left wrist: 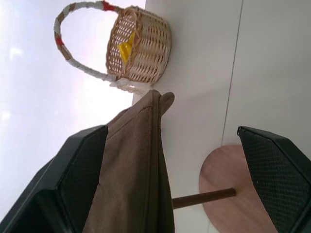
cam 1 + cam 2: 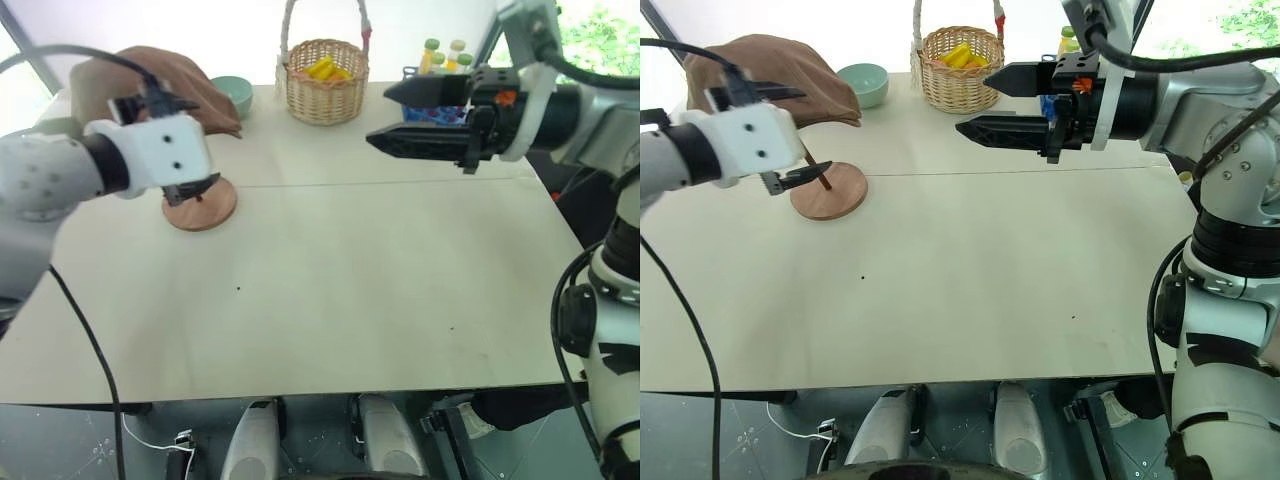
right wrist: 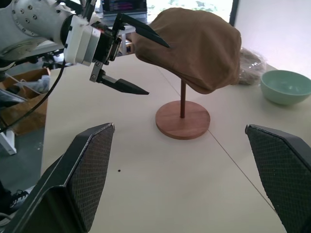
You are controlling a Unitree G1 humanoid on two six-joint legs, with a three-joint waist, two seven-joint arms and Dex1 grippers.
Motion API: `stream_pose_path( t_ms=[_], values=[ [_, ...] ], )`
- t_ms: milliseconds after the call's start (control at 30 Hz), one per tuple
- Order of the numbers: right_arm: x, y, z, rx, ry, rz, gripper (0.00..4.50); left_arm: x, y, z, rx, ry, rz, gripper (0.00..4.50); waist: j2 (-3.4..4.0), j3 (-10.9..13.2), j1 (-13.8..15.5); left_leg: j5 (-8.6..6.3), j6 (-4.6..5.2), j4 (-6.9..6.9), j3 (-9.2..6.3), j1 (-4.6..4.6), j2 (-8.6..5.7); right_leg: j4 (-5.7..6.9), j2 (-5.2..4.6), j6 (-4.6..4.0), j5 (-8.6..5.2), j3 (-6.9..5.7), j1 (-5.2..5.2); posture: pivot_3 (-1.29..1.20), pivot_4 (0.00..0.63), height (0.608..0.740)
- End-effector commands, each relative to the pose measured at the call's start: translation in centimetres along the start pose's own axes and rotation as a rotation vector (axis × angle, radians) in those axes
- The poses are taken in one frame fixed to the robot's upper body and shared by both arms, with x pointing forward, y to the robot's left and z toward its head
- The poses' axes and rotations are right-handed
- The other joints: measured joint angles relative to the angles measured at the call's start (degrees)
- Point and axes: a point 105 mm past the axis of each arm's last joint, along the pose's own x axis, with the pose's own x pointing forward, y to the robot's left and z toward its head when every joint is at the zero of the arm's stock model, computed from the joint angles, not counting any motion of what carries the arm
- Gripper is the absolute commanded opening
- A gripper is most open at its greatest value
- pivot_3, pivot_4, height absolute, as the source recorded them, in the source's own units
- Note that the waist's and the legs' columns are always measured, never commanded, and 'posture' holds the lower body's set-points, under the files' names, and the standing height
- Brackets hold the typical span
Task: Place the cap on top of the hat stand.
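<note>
The brown cap (image 3: 194, 48) lies over the top of the hat stand, whose thin rod (image 3: 182, 99) rises from a round wooden base (image 3: 182, 119). The stand's disc top is hidden under the cap. My left gripper (image 3: 158, 69) is open right beside the cap's edge, one finger level with the cap and the other lower, near the rod. In the left wrist view the cap's fabric (image 1: 141, 165) hangs between those fingers; I cannot tell whether they touch it. My right gripper (image 2: 377, 118) is open and holds nothing, raised over the table's far right, well away from the stand.
A wicker basket (image 2: 325, 80) holding yellow items stands at the table's back middle. A pale green bowl (image 2: 862, 82) sits between the basket and the cap. Bottles (image 2: 445, 55) in a blue crate stand behind my right gripper. The table's front edge (image 2: 300, 395) is near me.
</note>
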Motion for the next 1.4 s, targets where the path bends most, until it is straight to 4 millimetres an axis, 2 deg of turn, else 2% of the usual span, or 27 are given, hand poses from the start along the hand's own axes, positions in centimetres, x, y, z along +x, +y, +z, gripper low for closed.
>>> stream_pose_path(
  t_ms=[33,300,533,633,867,900,1067,1300,1400],
  values=[
    [-0.7,0.4,0.6,-0.051,-0.014,-0.014,4.42,0.4,1.3,0.3,0.096,0.041,0.110,4.50,0.00,0.0,0.3,0.00,0.00,0.00,0.01,0.01,0.00,0.01,0.01,0.00,0.00,0.02,0.00,0.00,0.150,0.740],
    [-2.0,0.9,1.6,-0.061,-0.027,0.007,4.42,1.1,1.5,-0.6,0.223,0.152,0.197,4.50,0.01,0.0,0.8,0.00,0.01,0.02,0.03,0.01,0.06,0.04,0.14,-0.02,0.00,0.15,-0.05,0.00,0.150,0.740],
    [-2.0,0.9,1.8,-0.054,-0.042,0.002,4.42,0.9,1.9,-1.0,0.238,0.179,0.220,4.50,0.01,0.0,0.8,0.00,0.01,0.04,0.04,0.01,0.07,0.05,0.14,-0.02,0.00,0.18,-0.05,0.00,0.150,0.740],
    [-2.0,0.6,2.1,-0.044,-0.061,-0.015,4.50,0.7,2.1,-1.3,0.233,0.186,0.219,3.57,0.01,0.0,0.8,0.00,0.02,0.04,0.04,0.01,0.07,0.05,0.14,-0.02,0.00,0.18,-0.05,0.00,0.150,0.740],
    [-2.1,0.2,2.0,-0.032,-0.061,-0.030,4.50,0.2,2.2,-2.3,0.228,0.218,0.216,0.13,0.01,0.0,0.8,0.00,0.02,0.05,0.05,0.02,0.07,0.06,0.14,-0.01,0.01,0.20,-0.05,0.00,0.150,0.740],
    [-2.1,0.2,1.9,-0.031,-0.060,-0.028,4.50,0.0,2.3,-2.4,0.222,0.222,0.221,0.01,0.01,0.0,0.8,0.00,0.02,0.05,0.05,0.02,0.07,0.06,0.14,-0.01,0.01,0.20,-0.05,0.00,0.150,0.740],
    [-2.0,0.3,1.8,-0.030,-0.057,-0.021,4.50,-0.5,3.2,-2.6,0.202,0.205,0.269,0.01,0.01,0.0,0.8,0.00,0.02,0.05,0.07,0.02,0.07,0.06,0.15,-0.01,0.01,0.22,-0.06,0.00,0.150,0.740],
    [-1.9,0.2,1.4,-0.027,-0.042,-0.009,4.50,-1.3,5.8,-0.6,0.221,0.019,0.407,0.01,0.00,0.0,0.9,0.00,0.02,0.08,0.07,0.02,0.07,0.07,0.15,0.00,0.02,0.23,-0.06,0.00,0.150,0.740],
    [-1.7,0.2,1.4,-0.028,-0.040,0.000,4.50,-1.6,6.3,-0.9,0.190,-0.037,0.435,0.01,0.00,0.0,0.8,-0.01,0.02,0.09,0.09,0.02,0.07,0.07,0.15,0.00,0.02,0.25,-0.06,0.00,0.150,0.740]
  ],
)
